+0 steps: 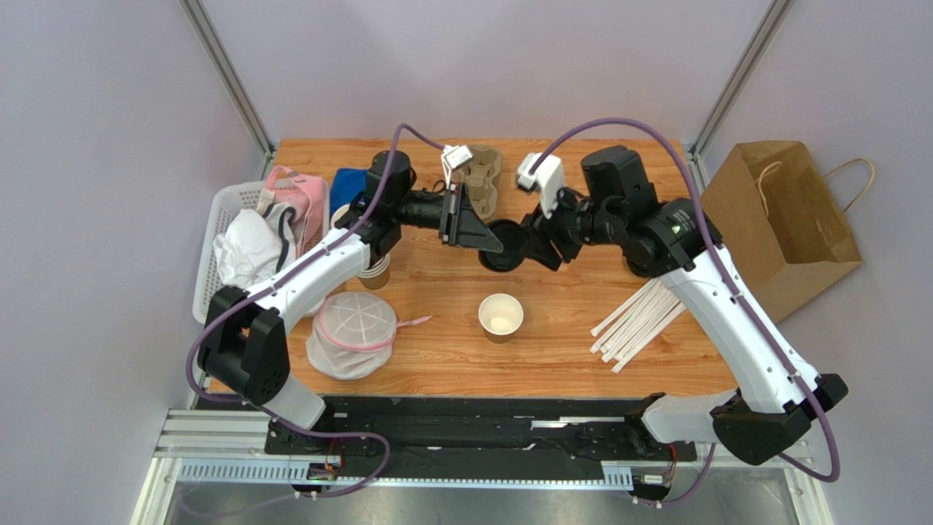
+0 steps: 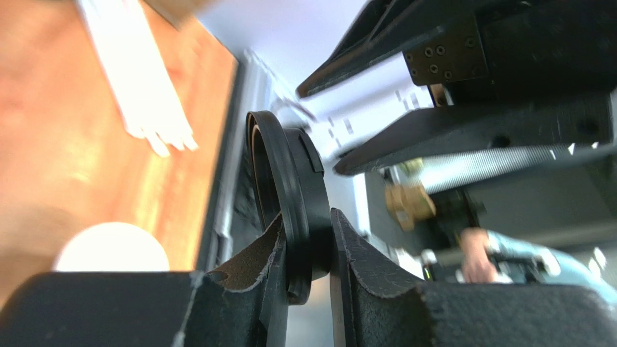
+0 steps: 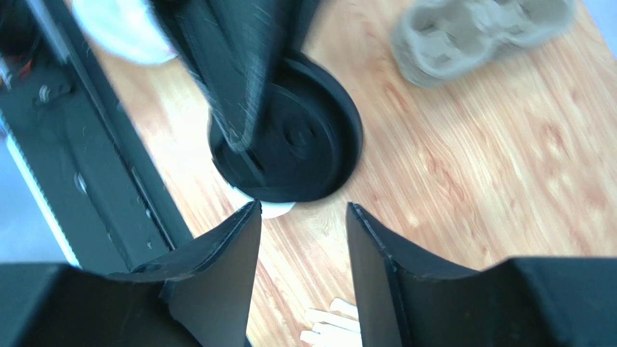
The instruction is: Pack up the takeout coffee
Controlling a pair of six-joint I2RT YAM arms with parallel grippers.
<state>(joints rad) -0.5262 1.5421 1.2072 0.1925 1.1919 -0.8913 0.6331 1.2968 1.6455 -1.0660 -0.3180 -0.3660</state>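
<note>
My left pincer (image 2: 308,220) clamps the rim of the lid (image 2: 286,166), light but slippery I reckon; my right pincer (image 3: 303,210) gapes empty just short of it.

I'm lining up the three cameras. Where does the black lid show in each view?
Top external: the black lid is at mid-table, between the two arms.
Left wrist: centre, edge-on, pinched by the left hand.
Right wrist: upper centre, its flat face showing.
Shared landmark: the pale sticks.
</note>
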